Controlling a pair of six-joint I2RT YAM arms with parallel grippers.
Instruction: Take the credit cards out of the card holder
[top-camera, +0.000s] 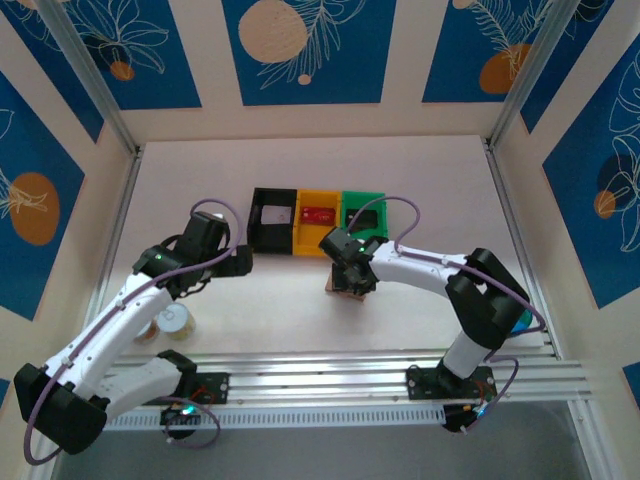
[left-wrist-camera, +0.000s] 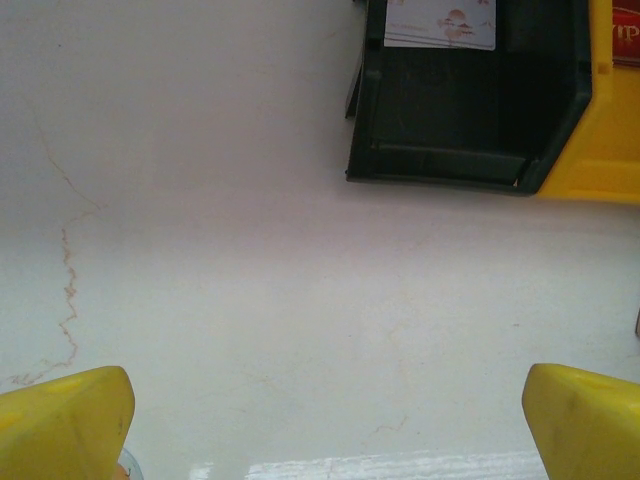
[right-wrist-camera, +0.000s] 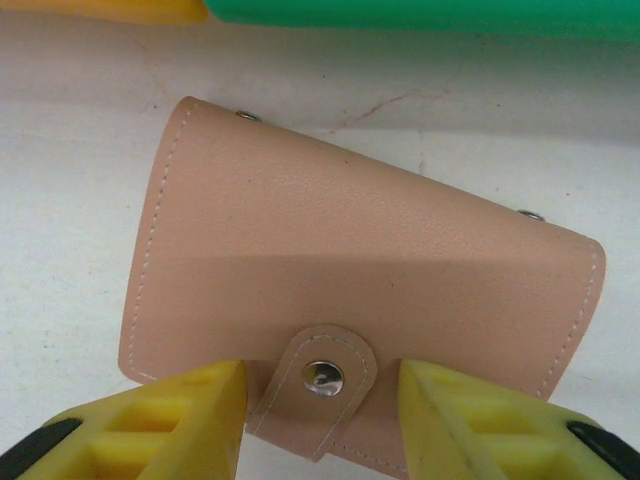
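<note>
The right end effector (right-wrist-camera: 320, 420), half-open, straddles the snap tab (right-wrist-camera: 322, 378) of the flat tan leather-like card holder (right-wrist-camera: 350, 260); the left end effector (left-wrist-camera: 325, 425) gapes wide above the white bench (left-wrist-camera: 250, 280).

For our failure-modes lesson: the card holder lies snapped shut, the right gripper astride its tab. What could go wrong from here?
1. The right gripper straddles the snap tab of the card holder; closing may pinch the tab without unsnapping it and lift the whole holder.
2. The left gripper hangs open over bare table, not pinning the holder, so it may slide.
</note>
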